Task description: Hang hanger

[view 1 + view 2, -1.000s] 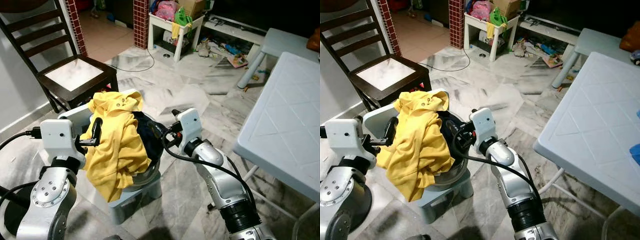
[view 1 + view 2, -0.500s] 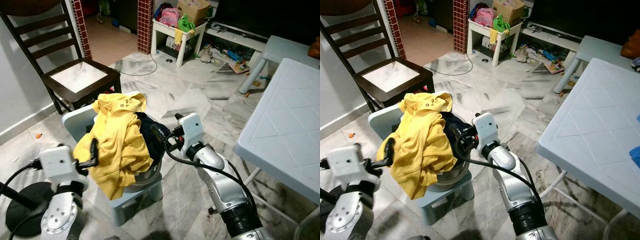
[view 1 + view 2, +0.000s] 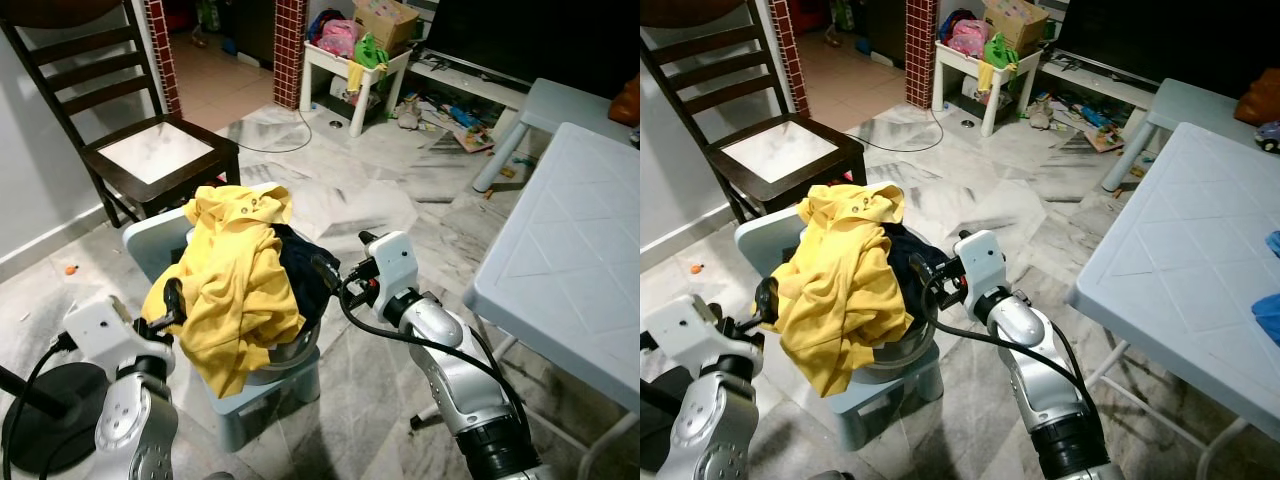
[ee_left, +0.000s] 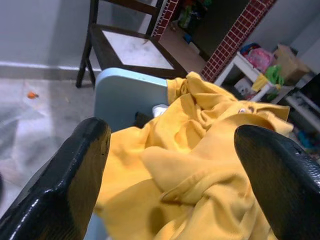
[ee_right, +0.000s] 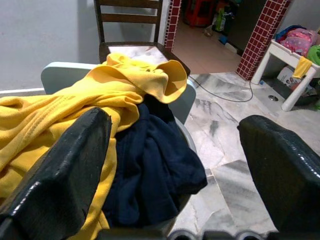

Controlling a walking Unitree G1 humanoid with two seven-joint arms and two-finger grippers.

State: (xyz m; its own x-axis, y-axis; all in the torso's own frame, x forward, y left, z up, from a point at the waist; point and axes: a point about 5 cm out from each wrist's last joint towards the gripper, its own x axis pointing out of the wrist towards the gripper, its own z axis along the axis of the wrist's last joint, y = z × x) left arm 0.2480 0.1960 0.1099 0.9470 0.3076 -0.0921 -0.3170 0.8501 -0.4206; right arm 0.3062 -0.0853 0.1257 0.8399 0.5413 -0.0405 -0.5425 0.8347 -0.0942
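A yellow garment (image 3: 235, 290) lies heaped over a dark navy garment (image 3: 300, 272) in a metal basin (image 3: 297, 349) on a small pale-blue chair (image 3: 148, 234). My left gripper (image 3: 175, 302) is open, low at the left side of the heap, its fingertips just short of the yellow cloth (image 4: 200, 165). My right gripper (image 3: 330, 272) is open too, at the heap's right side, pointing at the navy cloth (image 5: 150, 170). Neither gripper holds anything.
A dark wooden chair (image 3: 150, 150) stands behind the heap to the left. A white plastic table (image 3: 570, 270) is close on the right. A black round stand base (image 3: 40, 400) sits on the marble floor at my left. Toys clutter the far room.
My left arm has dropped lower and drawn back from the yellow garment. The right gripper has eased slightly back to the right. The camera view has shifted a little.
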